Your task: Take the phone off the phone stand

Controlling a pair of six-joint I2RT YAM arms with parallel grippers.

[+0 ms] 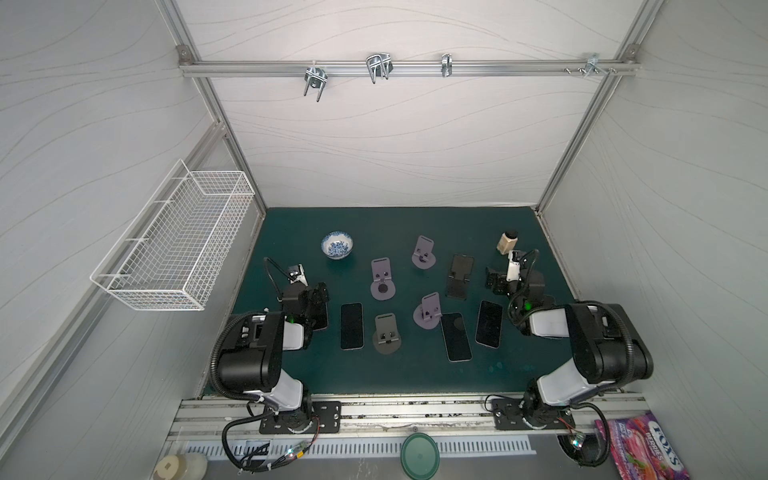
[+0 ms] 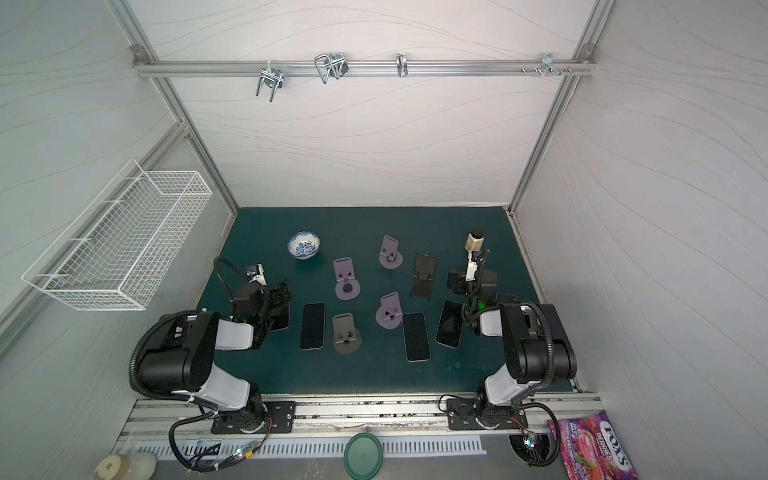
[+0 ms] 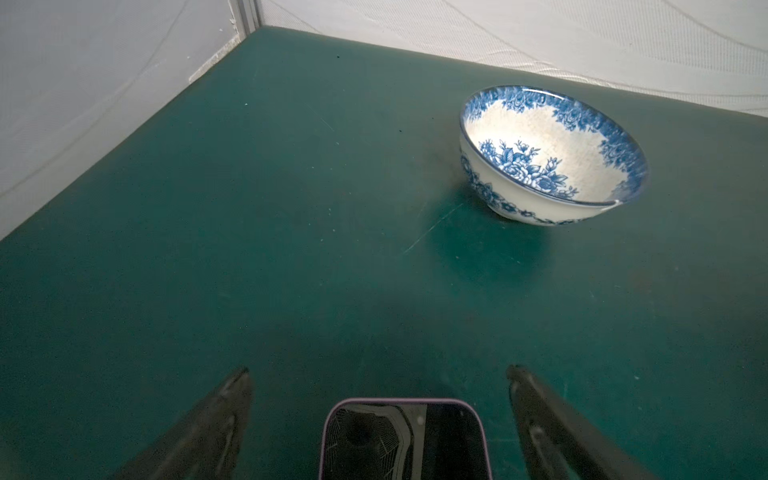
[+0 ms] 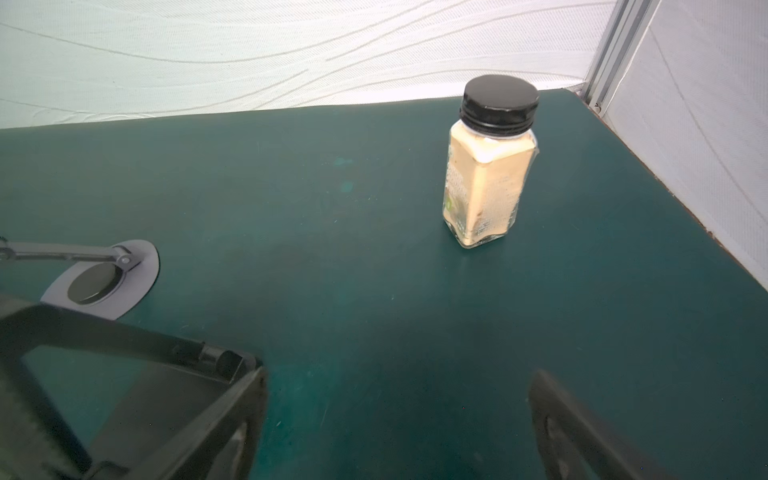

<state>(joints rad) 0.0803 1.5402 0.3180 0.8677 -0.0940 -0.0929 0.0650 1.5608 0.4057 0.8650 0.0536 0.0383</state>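
Hovering over a phone [image 3: 403,440] that lies flat near the left edge of the desk [image 3: 208,208], the left gripper [image 3: 379,370] has its jaws spread wide, one finger to each side of the phone and neither touching it, as the left wrist view shows. A bowl [image 3: 552,153] stands beyond, toward the far left corner. Across the desk the right gripper [image 4: 401,372] is likewise spread with nothing between its fingers, just beside the black stand [image 4: 124,332] and short of a bottle [image 4: 486,174] near the far right corner. In both top views three more phones [image 1: 351,325] lie flat on the near half of the desk, and the four round-footed stands [image 1: 382,278] among them look bare; whether the black one carries anything is hard to tell. On that reading the job is at its letting-go stage, with the phone off its stand and laid on the desk. The next move calls for a straight lift of the left gripper, clear of the phone's edges so it is not dragged, then a look for any stand that holds a phone
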